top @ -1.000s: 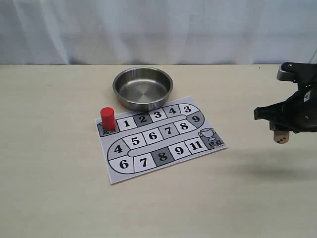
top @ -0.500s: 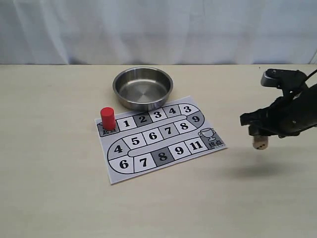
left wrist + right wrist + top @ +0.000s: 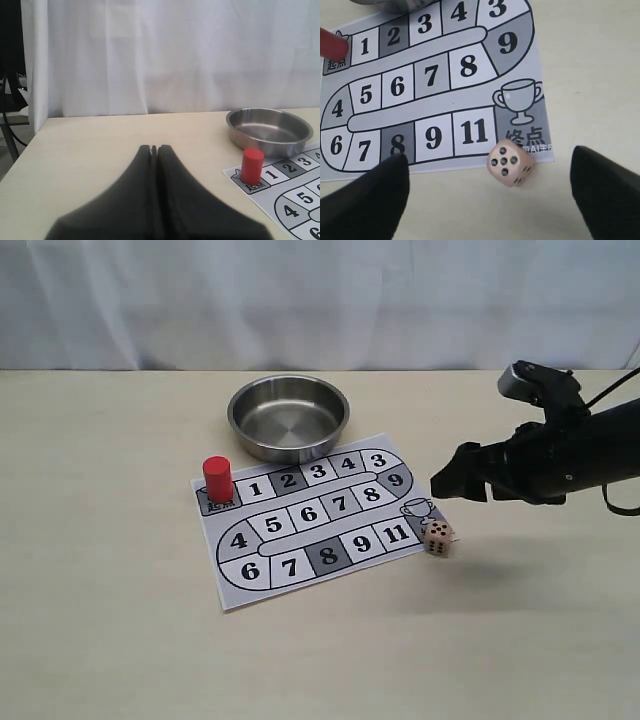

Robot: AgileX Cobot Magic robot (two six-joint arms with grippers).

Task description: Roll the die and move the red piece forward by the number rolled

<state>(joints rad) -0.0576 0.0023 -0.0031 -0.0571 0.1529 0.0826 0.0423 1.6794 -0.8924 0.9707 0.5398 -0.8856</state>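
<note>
The white paper game board with numbered squares point(image 3: 300, 537) lies flat. Near its cup corner the black right gripper point(image 3: 462, 480) has fingers spread wide, holding nothing, while the black left gripper point(image 3: 154, 150) has fingers pressed together. The small red round piece point(image 3: 217, 478) stands on the start square; it looks hard, light and smooth, so pinch its round sides. The little pale wooden die with dark dots point(image 3: 438, 537) sits tipped at that cup corner.

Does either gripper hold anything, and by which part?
Nothing is held. The right gripper is open, the die loose beneath; the left gripper is shut, empty.
</note>
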